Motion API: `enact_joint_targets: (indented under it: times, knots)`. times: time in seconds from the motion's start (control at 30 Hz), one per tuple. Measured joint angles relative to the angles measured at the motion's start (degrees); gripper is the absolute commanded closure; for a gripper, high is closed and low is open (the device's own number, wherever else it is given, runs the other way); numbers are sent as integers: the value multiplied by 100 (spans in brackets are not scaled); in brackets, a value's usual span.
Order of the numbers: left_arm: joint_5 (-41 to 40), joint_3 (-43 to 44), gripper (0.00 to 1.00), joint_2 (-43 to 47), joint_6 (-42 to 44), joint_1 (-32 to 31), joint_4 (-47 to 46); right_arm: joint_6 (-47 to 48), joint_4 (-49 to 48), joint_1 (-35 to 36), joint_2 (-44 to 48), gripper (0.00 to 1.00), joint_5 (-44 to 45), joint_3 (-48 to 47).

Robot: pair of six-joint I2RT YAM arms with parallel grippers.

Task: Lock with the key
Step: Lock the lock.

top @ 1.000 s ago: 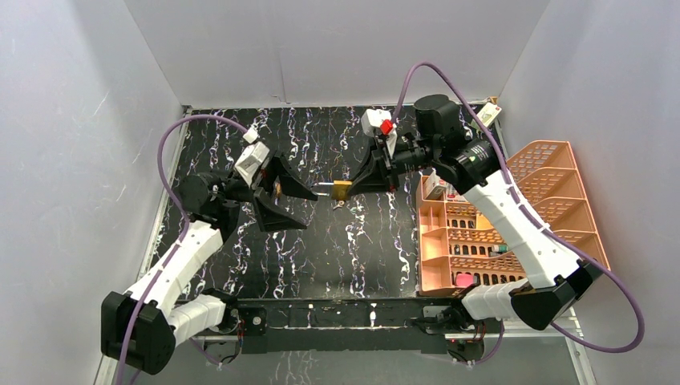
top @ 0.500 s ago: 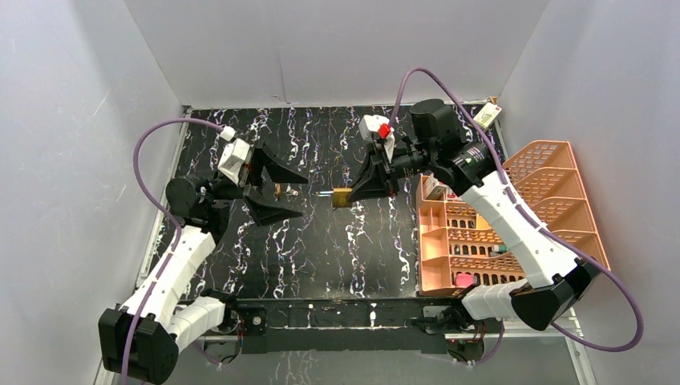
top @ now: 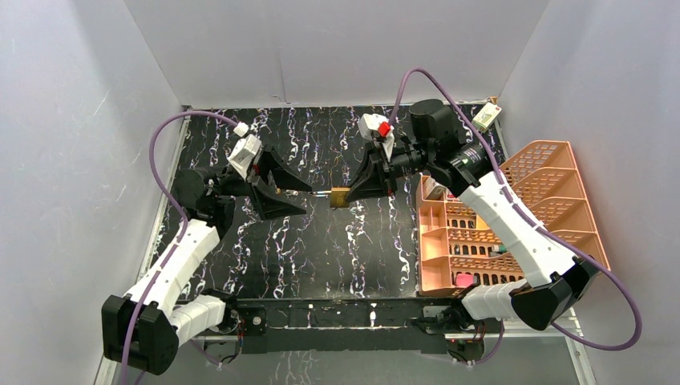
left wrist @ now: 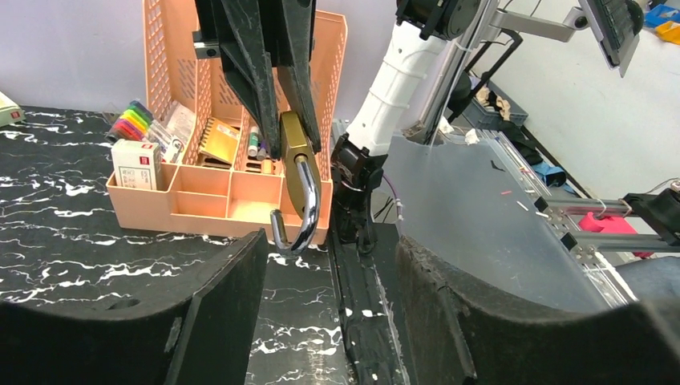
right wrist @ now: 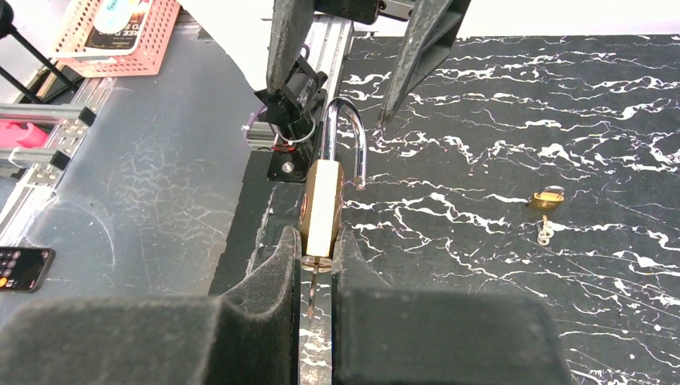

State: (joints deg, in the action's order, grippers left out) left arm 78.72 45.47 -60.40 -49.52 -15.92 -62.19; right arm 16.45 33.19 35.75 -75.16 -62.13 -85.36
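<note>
Brass padlock (right wrist: 321, 210), its shackle (right wrist: 345, 136) sprung open, was held above the middle of the surface (top: 321, 257), clenched in the right gripper (right wrist: 317, 241). The left gripper (left wrist: 330, 249) faced it, jaws spread and empty. What looked like the key (right wrist: 547, 197) lay on the surface nearby; locking seemed not yet begun, and closing the left gripper on the shackle the likely next need

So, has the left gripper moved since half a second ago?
Yes. The left gripper has shifted right, toward the orange tray, closing in on the padlock.
</note>
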Motion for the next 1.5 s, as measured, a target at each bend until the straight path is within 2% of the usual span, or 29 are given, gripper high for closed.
enact_joint_targets:
  times: [0.17, 0.27, 0.43, 0.67, 0.73, 0.9, 1.5]
  knots:
    - [31, 2, 64, -13, 4, -138, 33, -42, -61, 0, -4, 100, 0, 0]
    - [42, 7, 69, -15, 7, -221, 48, -85, -87, 0, -17, 100, 0, 0]
    - [22, 15, 75, -11, 46, -291, 52, -131, -122, 2, -24, 100, -92, 0]
    - [-15, 15, 75, -9, 68, -313, 52, -146, -151, 7, -24, 100, -125, 0]
    - [-28, 15, 78, -9, 74, -319, 55, -146, -164, 7, -24, 100, -125, 0]
    - [-79, 63, 100, -28, 94, -328, 72, -142, -168, 7, -24, 100, -181, 0]
    - [-195, 103, 100, -166, 85, -568, 92, -175, -107, -50, -94, 100, -501, -4]
